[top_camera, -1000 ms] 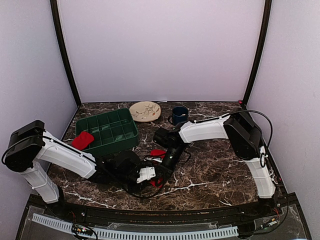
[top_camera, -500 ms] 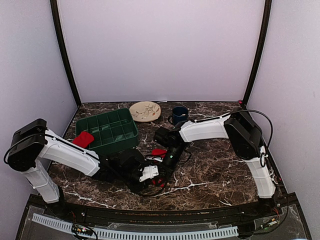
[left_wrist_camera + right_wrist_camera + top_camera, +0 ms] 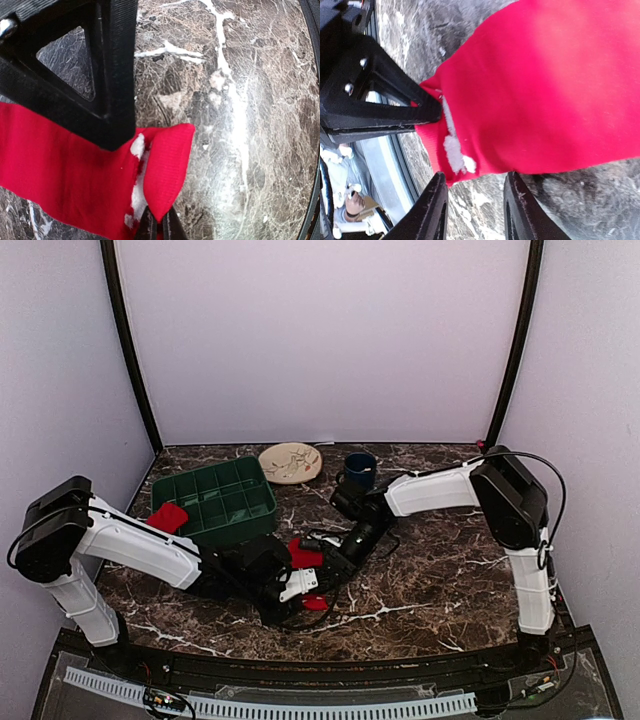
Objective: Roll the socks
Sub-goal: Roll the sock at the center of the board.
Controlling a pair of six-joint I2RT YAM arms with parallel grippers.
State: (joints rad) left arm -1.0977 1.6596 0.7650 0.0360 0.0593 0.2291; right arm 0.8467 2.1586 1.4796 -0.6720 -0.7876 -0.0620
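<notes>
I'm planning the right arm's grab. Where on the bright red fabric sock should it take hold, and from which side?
Probably the free flat stretch of the red sock, away from the white-flecked end the left gripper pinches shut. It lies limp on the marble table, so the open right gripper would best come down from above, across its width.

Tabletop [image 3: 440, 580]: dark brown marble pattern, white veins. Walls [image 3: 320, 340]: three plain pale lilac panels. Corner posts [image 3: 128, 350]: two, black. Lighting: even.
</notes>
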